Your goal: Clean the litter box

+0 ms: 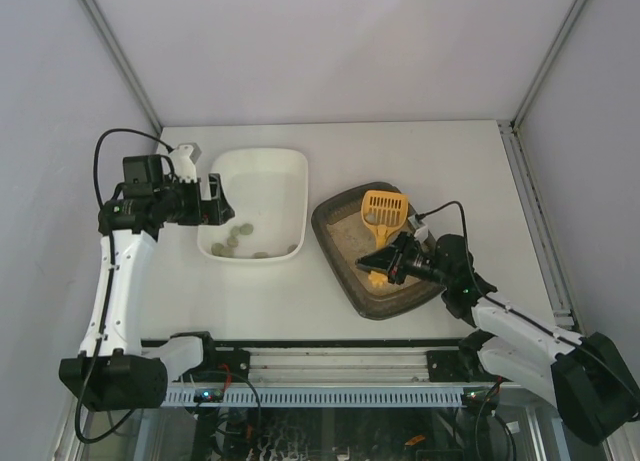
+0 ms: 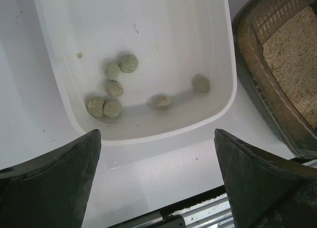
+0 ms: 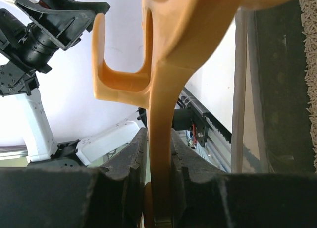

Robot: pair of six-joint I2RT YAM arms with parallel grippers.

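The dark grey-brown litter box with beige litter sits right of centre; it also shows in the left wrist view and the right wrist view. My right gripper is shut on the handle of a yellow slotted scoop, whose head lies over the box's far end. In the right wrist view the scoop handle stands clamped between the fingers. My left gripper is open and empty at the left rim of the white tub.
The white tub holds several greenish-grey clumps near its front. A metal rail runs along the table's near edge. Grey walls close in the table on three sides.
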